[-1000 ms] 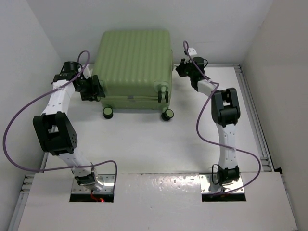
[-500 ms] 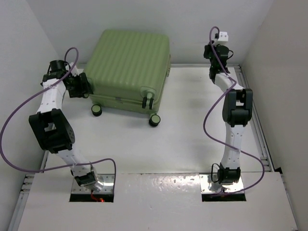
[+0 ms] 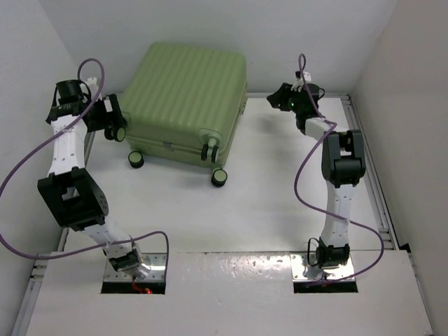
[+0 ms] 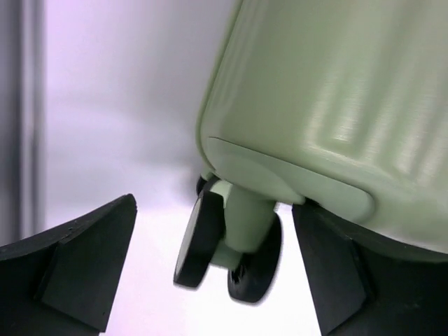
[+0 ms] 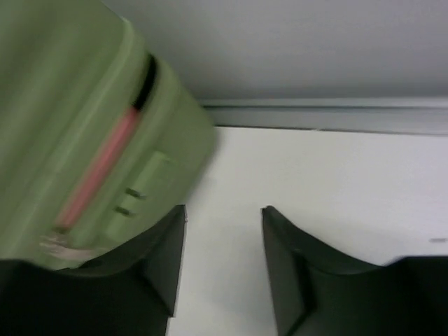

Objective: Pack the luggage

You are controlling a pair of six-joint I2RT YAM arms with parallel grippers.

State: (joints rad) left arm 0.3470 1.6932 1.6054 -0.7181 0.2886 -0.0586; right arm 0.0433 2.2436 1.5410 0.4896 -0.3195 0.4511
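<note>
Though agape and empty, left pincer (image 3: 117,126), right pincer (image 5: 222,213) beside ribbed green luggage (image 3: 185,91).

Luggage (image 4: 336,105) wheel (image 4: 199,241) within wide-spread claw (image 4: 215,205)

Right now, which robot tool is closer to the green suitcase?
Left. The left tool is beside the suitcase, at a corner wheel; the right tool is off its other side, with a gap between.

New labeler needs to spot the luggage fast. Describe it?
On the white table, look to the far side, by the back wall. The luggage lies there closed, its wheels toward the near edge: the only green, ribbed thing, and by far the largest.
</note>
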